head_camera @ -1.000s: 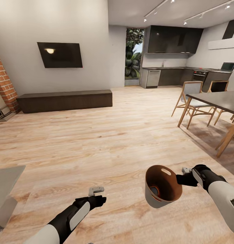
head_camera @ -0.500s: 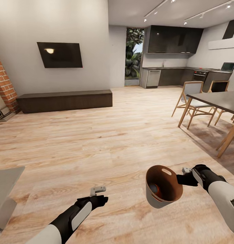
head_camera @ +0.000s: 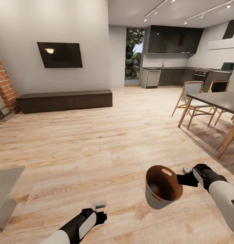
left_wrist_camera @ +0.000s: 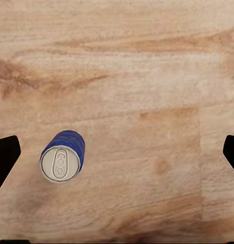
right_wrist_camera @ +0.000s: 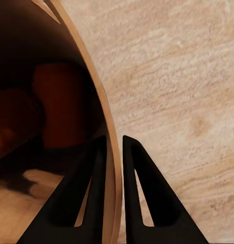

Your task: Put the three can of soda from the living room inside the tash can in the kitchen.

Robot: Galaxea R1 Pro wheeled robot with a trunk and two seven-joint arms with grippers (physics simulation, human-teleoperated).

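My right gripper (head_camera: 183,175) is shut on the rim of the tash can (head_camera: 163,187), a copper-brown bin held tilted above the wood floor. In the right wrist view its fingers (right_wrist_camera: 139,188) pinch the thin wall (right_wrist_camera: 94,81), one inside and one outside. Orange cans of soda (right_wrist_camera: 60,104) lie in the bin, and one shows in the head view (head_camera: 155,189). My left gripper (head_camera: 99,205) hangs low over the floor, open. Below it an upright blue can with a silver top (left_wrist_camera: 62,156) stands on the floor, between the spread fingers and close to one (left_wrist_camera: 6,155).
A dark dining table (head_camera: 218,100) with wooden chairs (head_camera: 193,98) stands at the right. A long low bench (head_camera: 64,100), a wall TV and a brick fireplace (head_camera: 3,84) are at the left back. The kitchen (head_camera: 174,67) lies far ahead. A grey table corner (head_camera: 5,179) is at the left.
My left arm has dropped lower and drawn back toward the view's bottom edge. The bin has hardly moved in the right gripper. The camera has not moved.
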